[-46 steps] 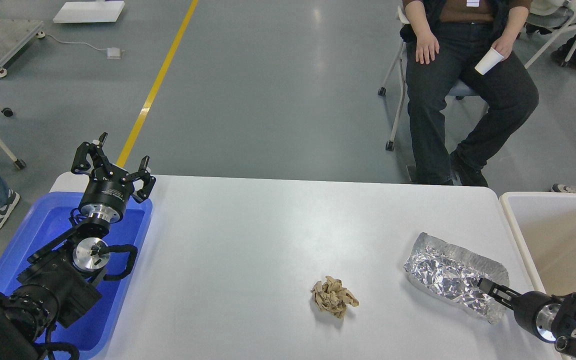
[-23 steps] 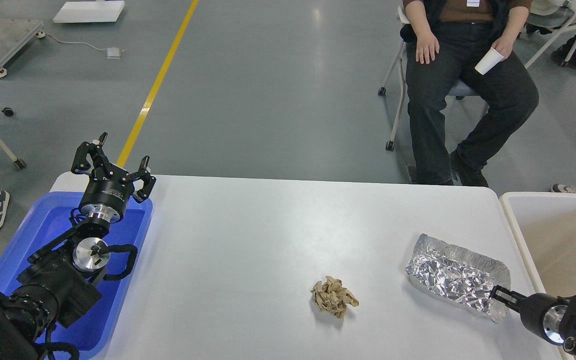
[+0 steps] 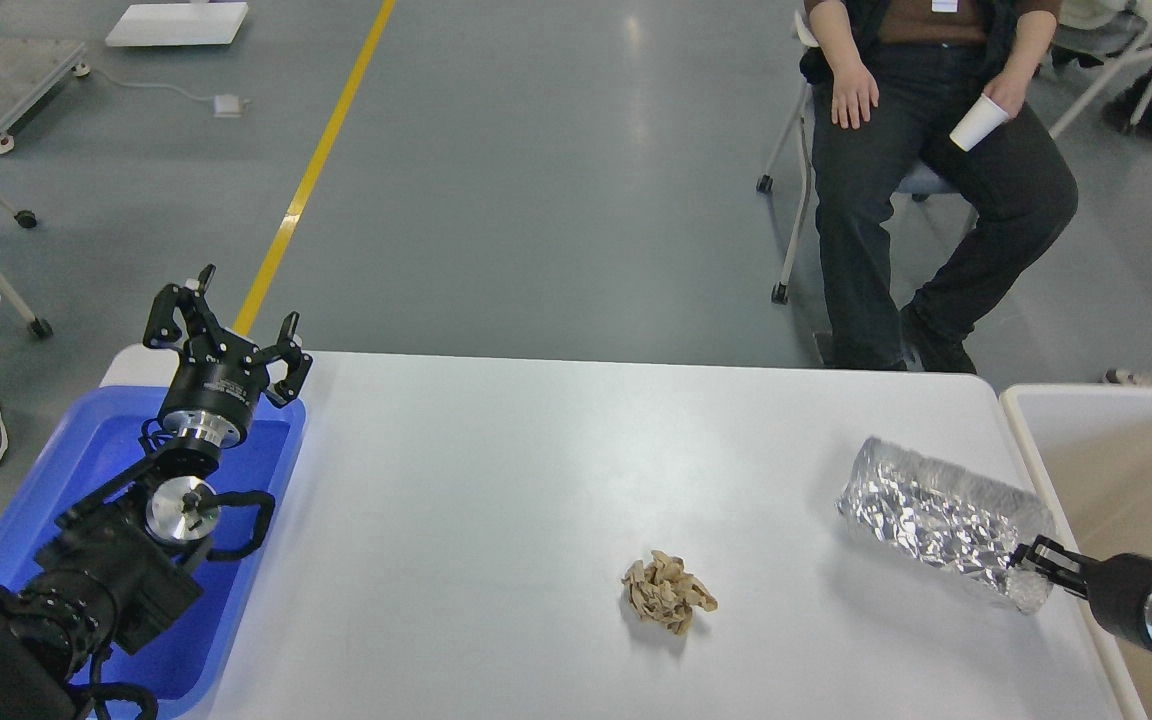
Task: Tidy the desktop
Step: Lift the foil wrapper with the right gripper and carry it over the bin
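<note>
The white desktop (image 3: 496, 480) fills the middle of the head view. A crumpled brown paper ball (image 3: 667, 592) lies on it right of centre, near the front. A crinkled silver foil tray (image 3: 941, 518) is at the right, tilted and raised off the desktop. My right gripper (image 3: 1028, 565) is shut on its near right rim. My left gripper (image 3: 226, 325) is open and empty, pointing up above the far end of the blue tray (image 3: 86, 450).
A beige-white tub (image 3: 1126, 470) stands just past the desktop's right edge. A seated person (image 3: 926, 150) holding a white cup is beyond the far right corner. A yellow floor line (image 3: 311, 170) runs behind the table.
My right gripper has drawn back to the right and lifted the foil tray, which now tilts up and sits closer to the tub. The left arm has not moved.
</note>
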You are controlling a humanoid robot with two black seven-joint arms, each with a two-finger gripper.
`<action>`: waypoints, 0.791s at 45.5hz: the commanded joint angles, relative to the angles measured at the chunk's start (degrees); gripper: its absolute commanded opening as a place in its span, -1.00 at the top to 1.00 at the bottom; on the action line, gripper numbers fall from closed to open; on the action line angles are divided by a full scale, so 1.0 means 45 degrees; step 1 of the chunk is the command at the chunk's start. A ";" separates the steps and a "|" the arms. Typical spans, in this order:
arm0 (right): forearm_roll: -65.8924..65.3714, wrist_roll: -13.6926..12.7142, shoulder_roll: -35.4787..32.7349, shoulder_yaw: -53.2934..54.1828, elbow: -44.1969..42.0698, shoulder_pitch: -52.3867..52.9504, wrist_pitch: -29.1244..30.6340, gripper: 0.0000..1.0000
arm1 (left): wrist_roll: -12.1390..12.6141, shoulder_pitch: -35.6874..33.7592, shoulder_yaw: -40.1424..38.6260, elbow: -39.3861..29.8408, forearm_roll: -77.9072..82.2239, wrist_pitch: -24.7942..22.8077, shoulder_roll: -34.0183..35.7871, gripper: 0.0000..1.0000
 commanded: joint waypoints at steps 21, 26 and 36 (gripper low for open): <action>0.1623 -0.1652 -0.5135 0.0414 0.2624 0.4256 0.3307 1.00 | 0.0018 0.0011 -0.0020 0.0002 0.0000 0.0001 -0.0001 -1.00; 0.3224 -0.2258 -0.4901 0.0375 0.1277 0.4081 0.3113 1.00 | 0.0018 0.0011 0.0000 0.0002 0.0000 0.0001 -0.0001 -1.00; 0.7227 -0.3371 -0.2500 0.0297 -0.2531 0.2832 0.1122 1.00 | -0.0001 0.0011 0.0000 0.0002 0.0000 0.0001 -0.0001 -1.00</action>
